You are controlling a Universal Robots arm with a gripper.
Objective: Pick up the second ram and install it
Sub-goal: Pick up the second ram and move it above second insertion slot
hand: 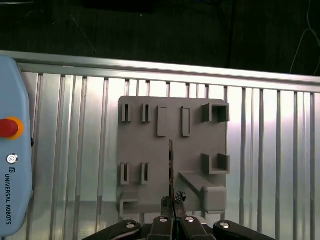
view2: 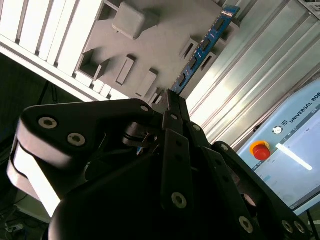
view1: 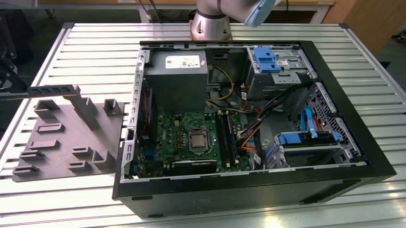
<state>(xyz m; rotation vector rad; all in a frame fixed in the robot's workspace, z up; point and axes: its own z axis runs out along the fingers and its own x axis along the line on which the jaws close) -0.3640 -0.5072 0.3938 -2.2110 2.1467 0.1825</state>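
The claw [view2: 167,100] is clenched on one end of the thin, dark, blue-edged second ram [view2: 205,45], over the grey plastic tray [hand: 150,145] nr the slatted tabletop's [hand: 260,150] edge; prob. light, stiff, fragile, best held by its edges.

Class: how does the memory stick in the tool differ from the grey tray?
The second ram is a thin blue strip with black chips; the grey tray is broad with raised blocks. The tool holds the ram; the tray lies on the table. Both are outside the computer case.
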